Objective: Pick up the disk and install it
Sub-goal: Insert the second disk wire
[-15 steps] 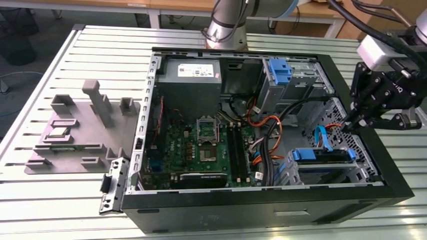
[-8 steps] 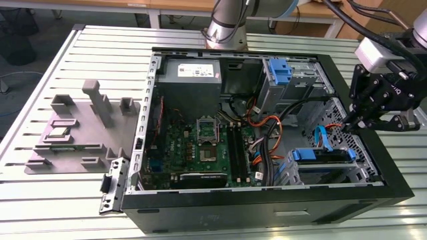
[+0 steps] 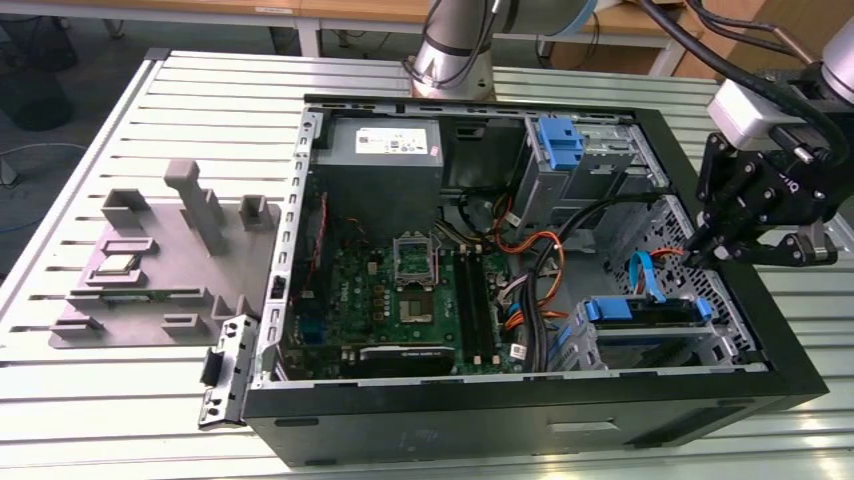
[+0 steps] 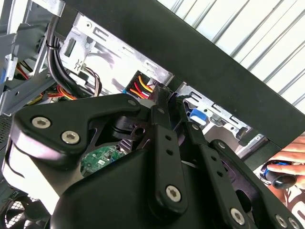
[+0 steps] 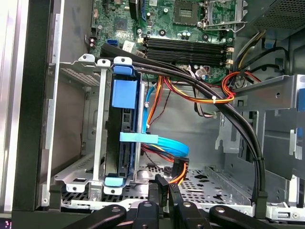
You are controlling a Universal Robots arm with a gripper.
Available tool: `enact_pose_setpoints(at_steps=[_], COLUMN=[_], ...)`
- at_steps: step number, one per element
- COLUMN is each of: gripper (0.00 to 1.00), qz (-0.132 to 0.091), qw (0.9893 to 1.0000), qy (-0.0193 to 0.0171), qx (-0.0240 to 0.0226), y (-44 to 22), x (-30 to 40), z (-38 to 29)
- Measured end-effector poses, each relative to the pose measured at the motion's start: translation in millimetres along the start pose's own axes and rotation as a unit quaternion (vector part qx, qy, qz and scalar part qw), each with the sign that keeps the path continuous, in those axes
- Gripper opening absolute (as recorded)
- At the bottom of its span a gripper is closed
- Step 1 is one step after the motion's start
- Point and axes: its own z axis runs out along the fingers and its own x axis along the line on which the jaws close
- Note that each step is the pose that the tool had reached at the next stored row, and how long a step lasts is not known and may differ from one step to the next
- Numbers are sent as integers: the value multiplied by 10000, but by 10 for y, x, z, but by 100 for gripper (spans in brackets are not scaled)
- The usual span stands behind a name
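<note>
The disk (image 3: 646, 312) sits inside the open black computer case (image 3: 534, 425), slotted into a metal drive cage near the case's front corner on the exterior view's right. From the exterior view it shows as a dark slab edged with blue plastic rails, its blue handle piece facing up. In the first wrist view the disk (image 5: 123, 138) stands on edge in the silver cage (image 5: 97, 143), with a blue plastic block at its upper part, blue clips at both ends and a dark body between them. Its label face is turned away and cannot be made out.

The black gripper (image 3: 705, 255) hangs over the case's edge on the exterior view's right, just beside the drive cage and apart from the disk. In the first wrist view the gripper (image 5: 163, 188) has its fingertips brought together with nothing between them, close to an orange and black cable plug (image 5: 178, 169) and a flat light-blue data cable (image 5: 167, 143). In the second wrist view the gripper (image 4: 164, 93) links hide much of the case interior; a green circuit board (image 4: 100, 160) peeks out behind them, partly covered.

The green motherboard (image 3: 400, 290) lies on the case floor, and a grey power supply box (image 3: 380, 150) sits at the far corner. A grey plastic fixture tray (image 3: 160, 270) rests on the slatted metal surface (image 3: 80, 400) beside the case. Part of a person's hand (image 4: 290, 155) is cut off at the edge of the second wrist view.
</note>
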Motion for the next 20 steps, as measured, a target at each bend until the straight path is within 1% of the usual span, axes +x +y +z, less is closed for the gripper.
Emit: enact_pose_setpoints(at_steps=[5,9,20], gripper=[23,23,23], qz=[1,1,1], qw=[10000,10000,10000], qy=[-1,9,9], qx=[0,-1,-1], y=[3,8,15], x=[-1,0,0], z=[4,21,25])
